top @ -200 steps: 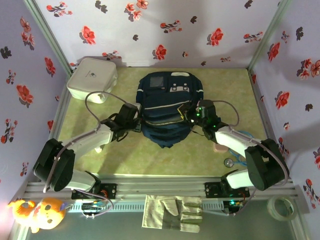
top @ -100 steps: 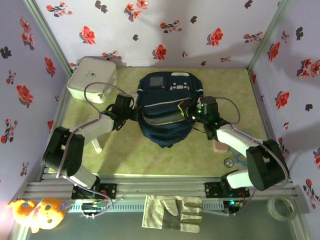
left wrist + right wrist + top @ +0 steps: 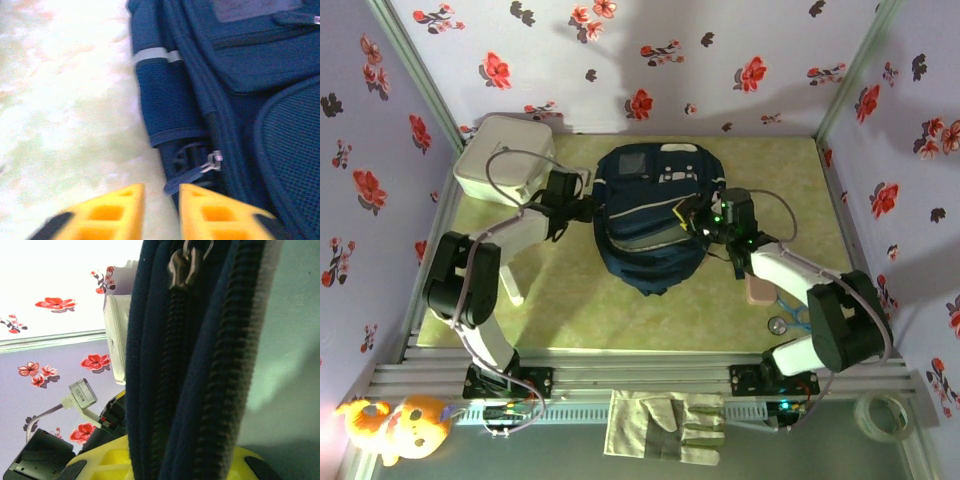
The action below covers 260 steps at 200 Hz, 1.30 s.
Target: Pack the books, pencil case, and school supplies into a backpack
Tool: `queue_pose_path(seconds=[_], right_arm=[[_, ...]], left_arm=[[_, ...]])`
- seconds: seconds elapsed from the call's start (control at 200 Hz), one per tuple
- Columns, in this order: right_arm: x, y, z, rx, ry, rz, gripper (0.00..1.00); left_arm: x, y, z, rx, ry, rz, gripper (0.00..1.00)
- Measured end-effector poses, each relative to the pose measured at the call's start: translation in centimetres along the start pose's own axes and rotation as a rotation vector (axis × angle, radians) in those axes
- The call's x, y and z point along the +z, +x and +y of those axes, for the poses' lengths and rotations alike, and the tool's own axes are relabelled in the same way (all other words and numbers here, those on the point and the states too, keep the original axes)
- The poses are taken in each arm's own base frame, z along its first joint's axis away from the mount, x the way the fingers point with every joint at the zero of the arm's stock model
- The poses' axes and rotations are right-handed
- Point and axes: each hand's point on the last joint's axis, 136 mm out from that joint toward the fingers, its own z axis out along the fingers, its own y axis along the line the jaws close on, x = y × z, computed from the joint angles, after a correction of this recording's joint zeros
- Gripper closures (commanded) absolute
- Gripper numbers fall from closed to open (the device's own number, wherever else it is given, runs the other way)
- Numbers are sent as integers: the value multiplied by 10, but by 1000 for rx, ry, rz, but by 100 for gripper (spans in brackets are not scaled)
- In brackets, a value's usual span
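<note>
**Top external view:** the backpack (image 3: 650, 225) lies flat at the middle of the tabletop (image 3: 560, 295), front face up. The left gripper (image 3: 586, 208) sits at its left flank and the right gripper (image 3: 688, 216) at its right flank. The pencil case (image 3: 757, 292) lies on the tabletop beside the right arm, apart from the backpack. A white box (image 3: 503, 155) stands in the far left corner.

**Left wrist view:** the left gripper (image 3: 161, 192) has its fingers parted by a narrow gap and holds nothing. A zip pull (image 3: 210, 164) hangs just ahead of them, below a mesh side pocket (image 3: 167, 97).

**Right wrist view:** the right gripper (image 3: 167, 466) is clamped on a fold of the backpack (image 3: 200, 350). The fabric runs up from between its fingers, with a zip slider (image 3: 182, 262) at the top.

**Assessment:** the backpack is soft, limp cloth. It will likely sag and drag rather than lift as one piece, so a single pinch raises only a flap. The best holds are the firmer zip edge, taken on the right, and the small pull tab on the left, which is thin and may slip from a loose pinch. The pencil case looks light and flat; take it across its narrow width
</note>
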Motion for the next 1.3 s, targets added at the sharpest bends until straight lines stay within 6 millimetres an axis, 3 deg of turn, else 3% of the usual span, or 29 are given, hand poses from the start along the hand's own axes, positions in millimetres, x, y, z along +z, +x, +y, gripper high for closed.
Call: queue_pose_path(seconds=[0.1,0.245,0.35,0.47,0.595,0.72,0.785,0.88,1.06,1.19,1.3], right_arm=[[14,-3,0,-21,10,23,84],[36,-8,1,-58,21,54,79],[46,-8,-6,-82,48,80,55],[41,-5,-20,-130,120,87,29],[7,-4,-21,-232,213,35,16],[-57,-5,-7,-373,265,-98,7],[-89,-10,-11,-424,323,-185,1],[-125,-18,-42,-453,475,-276,1],[-171,-22,-119,-433,765,-325,1],[-192,-34,-143,-411,871,-375,1],[-200,-40,-150,-405,908,-399,1]], left_arm=[[-17,-2,16,-55,-38,-8,54],[-64,-18,23,-101,-68,-72,43],[-98,-30,26,-129,-77,-126,34],[-123,-34,30,-148,-92,-150,25],[-136,-28,32,-151,-103,-133,19],[-146,-24,33,-140,-107,-126,13],[-152,-24,34,-138,-112,-133,11],[-158,-26,36,-136,-121,-150,9],[-156,-17,41,-131,-140,-136,2],[-155,-14,42,-123,-145,-128,0],[-155,-13,42,-122,-146,-127,0]])
